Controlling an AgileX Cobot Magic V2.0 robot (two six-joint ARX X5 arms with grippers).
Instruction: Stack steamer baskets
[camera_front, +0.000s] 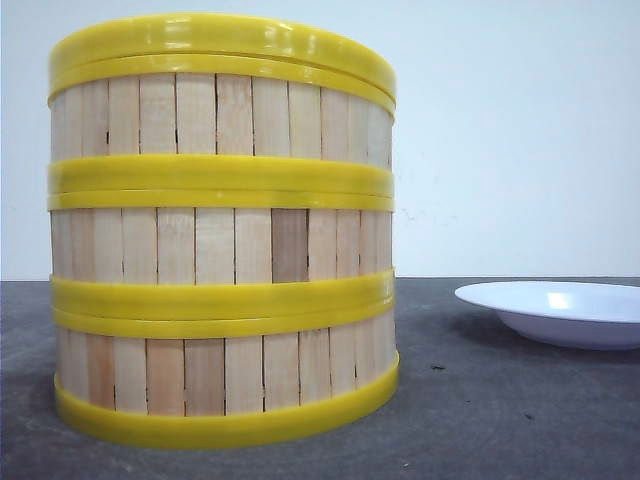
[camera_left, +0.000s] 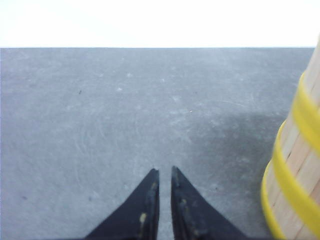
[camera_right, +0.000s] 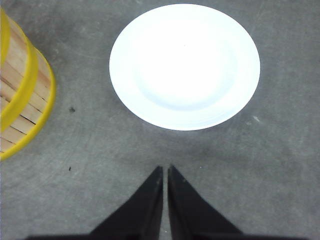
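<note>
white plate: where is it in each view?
Front: plate at the right edge, cut off, on the table right of the basket stack.
Left wrist: not in it.
Right wrist: plate whole, beyond the shut right gripper.
Shared landmark: the basket stack, in all three views.

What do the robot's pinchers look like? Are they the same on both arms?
Only the tips show. The left gripper has two black, flat fingers that narrow to sharp points like a beak, with small pale scuff marks along their inner edges. The right gripper looks alike: two plain black pointed fingers. No cables, labels or arms are visible.
</note>
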